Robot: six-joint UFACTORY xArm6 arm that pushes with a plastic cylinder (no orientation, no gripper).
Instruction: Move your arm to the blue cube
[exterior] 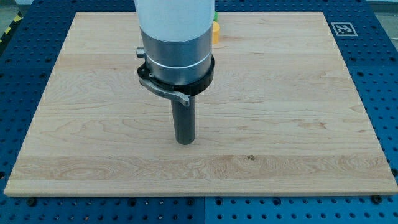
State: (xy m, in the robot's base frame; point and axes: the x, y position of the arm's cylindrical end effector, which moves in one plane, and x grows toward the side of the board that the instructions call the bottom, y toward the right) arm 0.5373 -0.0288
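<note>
My tip (185,142) rests on the wooden board (298,112), a little left of centre and toward the view's bottom. No blue cube shows in the camera view. The arm's white and metal body covers the board's top middle. Just right of that body, slivers of a yellow block (216,33) and a green block (216,17) peek out near the view's top edge; their shapes are hidden. My tip is far below them and touches no block.
The board lies on a blue perforated table (25,62). A black-and-white marker tag (342,28) sits at the board's top right corner.
</note>
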